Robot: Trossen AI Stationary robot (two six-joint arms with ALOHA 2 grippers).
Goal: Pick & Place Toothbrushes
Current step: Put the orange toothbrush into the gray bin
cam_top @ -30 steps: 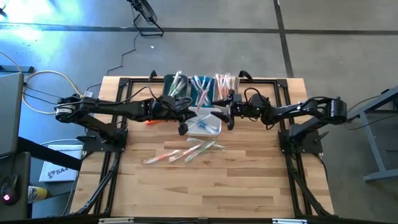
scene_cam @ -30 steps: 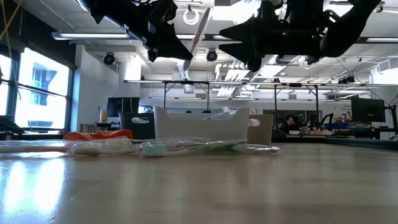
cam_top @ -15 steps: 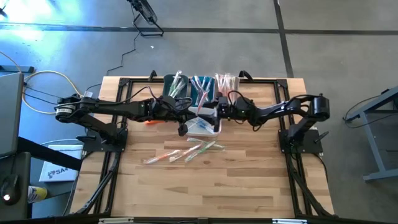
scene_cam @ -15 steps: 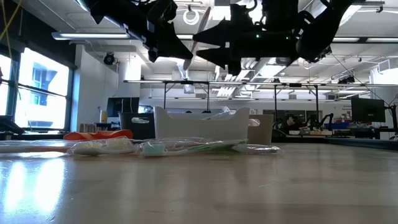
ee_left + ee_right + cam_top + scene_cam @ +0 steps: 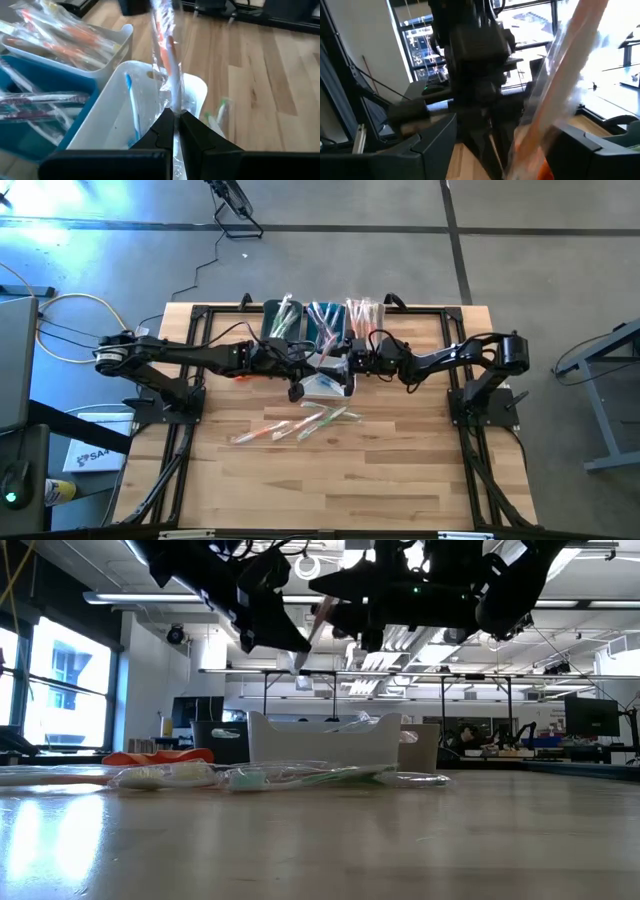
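My left gripper (image 5: 173, 120) hangs over the white bin (image 5: 199, 87) at mid-table, shut on a toothbrush (image 5: 167, 55) with an orange-and-white handle in a clear wrapper. From the table's right, my right gripper (image 5: 509, 129) stands open and level, one finger on either side of that toothbrush (image 5: 560, 85); I see no touch. In the high view the two grippers (image 5: 303, 377) (image 5: 346, 362) meet above the bin. A blue toothbrush (image 5: 132, 107) lies in the bin. Several wrapped toothbrushes (image 5: 298, 423) lie flat on the table nearer the front. My left gripper pinches the wrapped toothbrush near its lower end (image 5: 173, 102) between its two fingertips. The fingers come slanting down from the table's left. The toothbrush stands up out of the fingers, leaning a little, lifted clear above the white bin.
Three bins stand side by side at the back: a dark green one (image 5: 280, 320), a blue one (image 5: 324, 322) and a white one (image 5: 365, 313), each with wrapped toothbrushes in it. An orange thing (image 5: 160, 755) lies left of the white bin. The table's front half has free room.
My right gripper has moved toward the table's left, up to the left gripper, and now stands with its open fingers around the held toothbrush. It has stayed open.
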